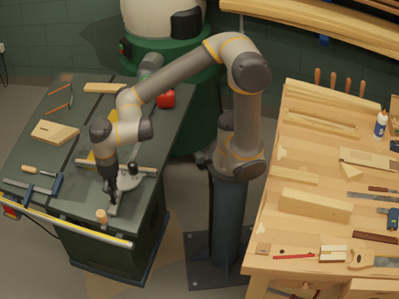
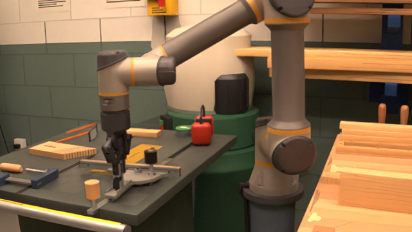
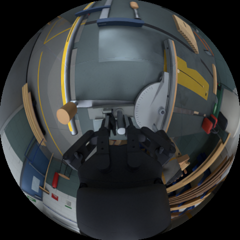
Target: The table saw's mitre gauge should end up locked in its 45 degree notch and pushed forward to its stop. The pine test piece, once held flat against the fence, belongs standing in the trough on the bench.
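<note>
The mitre gauge (image 1: 127, 178) sits on the table saw's top, its grey protractor head (image 3: 150, 105) joined to a long fence with a wood face (image 2: 128, 166). The gauge's small grey handle pin (image 3: 120, 122) at the near end of its bar is gripped by my closed gripper (image 1: 113, 196) (image 2: 116, 180) (image 3: 119, 125), which points straight down. A black knob (image 2: 150, 156) stands on the head. A bar with a tan wooden knob (image 1: 101, 216) (image 2: 92, 189) lies at the table's front edge. The pine piece (image 1: 104, 88) (image 2: 144, 132) lies flat at the table's far side. The trough (image 1: 321, 123) lies on the bench.
The workbench (image 1: 332, 183) on the right carries several wood blocks, tools and a glue bottle (image 1: 380, 124). A green and cream dust collector (image 2: 209, 83) stands behind the saw. On the saw top lie a red block (image 1: 166, 99), a comb-cut board (image 1: 54, 132), a blue clamp (image 1: 33, 189) and safety glasses with orange arms.
</note>
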Robot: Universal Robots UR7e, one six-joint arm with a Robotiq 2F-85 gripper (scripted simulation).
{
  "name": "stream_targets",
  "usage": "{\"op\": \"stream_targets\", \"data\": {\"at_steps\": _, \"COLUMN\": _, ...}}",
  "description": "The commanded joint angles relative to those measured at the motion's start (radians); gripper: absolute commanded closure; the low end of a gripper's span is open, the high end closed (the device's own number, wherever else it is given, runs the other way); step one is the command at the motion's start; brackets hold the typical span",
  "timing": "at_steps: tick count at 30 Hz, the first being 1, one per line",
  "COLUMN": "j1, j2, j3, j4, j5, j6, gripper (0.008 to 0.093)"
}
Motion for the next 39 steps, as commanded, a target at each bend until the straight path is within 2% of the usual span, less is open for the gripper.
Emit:
{"op": "stream_targets", "data": {"at_steps": 1, "j1": 0.002, "j2": -0.004, "j3": 0.003, "j4": 0.0, "j5": 0.0, "j6": -0.015, "gripper": 0.0934}}
{"op": "stream_targets", "data": {"at_steps": 39, "j1": 0.021, "j2": -0.148, "j3": 0.139, "j4": 0.008, "j5": 0.0, "j6": -0.56, "gripper": 0.0934}}
